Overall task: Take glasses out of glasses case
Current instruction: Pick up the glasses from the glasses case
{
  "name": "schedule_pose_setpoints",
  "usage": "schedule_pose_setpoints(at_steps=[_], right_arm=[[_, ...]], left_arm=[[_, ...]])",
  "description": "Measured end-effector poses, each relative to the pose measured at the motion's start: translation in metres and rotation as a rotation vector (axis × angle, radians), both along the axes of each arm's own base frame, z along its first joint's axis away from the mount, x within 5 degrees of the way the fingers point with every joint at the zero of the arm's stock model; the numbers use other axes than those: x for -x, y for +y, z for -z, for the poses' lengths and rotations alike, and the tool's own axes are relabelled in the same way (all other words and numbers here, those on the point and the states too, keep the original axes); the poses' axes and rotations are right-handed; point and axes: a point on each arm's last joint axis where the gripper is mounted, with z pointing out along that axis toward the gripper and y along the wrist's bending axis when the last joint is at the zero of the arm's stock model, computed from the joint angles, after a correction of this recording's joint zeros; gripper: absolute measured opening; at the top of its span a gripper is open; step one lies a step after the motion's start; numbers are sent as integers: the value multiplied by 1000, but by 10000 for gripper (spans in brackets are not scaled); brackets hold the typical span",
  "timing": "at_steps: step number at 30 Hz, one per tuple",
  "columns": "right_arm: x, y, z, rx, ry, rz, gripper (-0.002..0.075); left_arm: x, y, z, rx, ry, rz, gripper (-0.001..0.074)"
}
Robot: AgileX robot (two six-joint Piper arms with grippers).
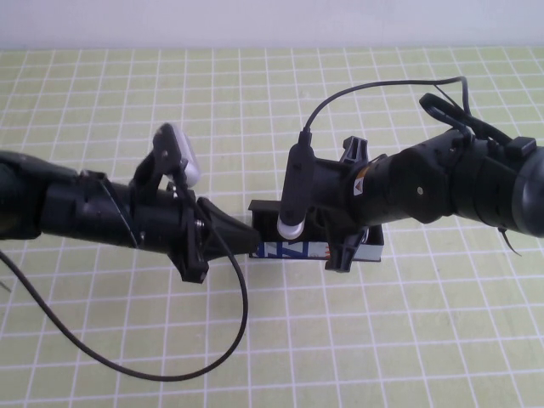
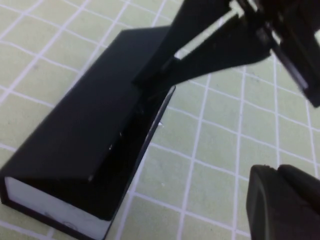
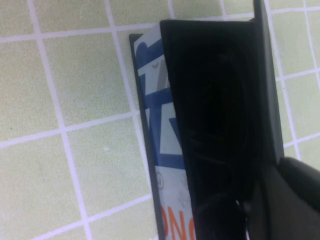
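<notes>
The glasses case (image 1: 297, 252) lies mid-table with its white, blue-printed front side toward me. My right gripper (image 1: 336, 229) hangs over it and is shut on the front edge of the flap lid (image 3: 267, 90), holding it raised. Its two fingers (image 2: 165, 55) meet at that lid edge in the left wrist view. The case's dark inside is open to the right wrist view, where faint curved outlines of the glasses (image 3: 210, 125) show. My left gripper (image 1: 248, 240) is shut and empty, raised near the case's left end (image 2: 85, 120).
A green mat with a white grid (image 1: 408, 340) covers the table. The left arm's black cable loops over the mat in front of the case (image 1: 229, 340). The right arm's cable arcs above the case (image 1: 374, 85).
</notes>
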Motion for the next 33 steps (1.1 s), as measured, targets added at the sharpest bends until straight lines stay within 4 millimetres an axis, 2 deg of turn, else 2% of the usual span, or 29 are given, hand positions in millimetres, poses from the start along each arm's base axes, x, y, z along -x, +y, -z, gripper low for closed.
schedule_pose_setpoints(at_steps=[12, 22, 33], right_arm=[[0, 0, 0, -5, -1, 3, 1], [0, 1, 0, -16, 3, 9, 0], [0, 2, -1, -42, 19, 26, 0]], left_arm=[[-21, -6, 48, 88, -25, -49, -4], [-45, -11, 55, 117, -61, -71, -4], [-52, -12, 77, 111, -56, -83, -4]])
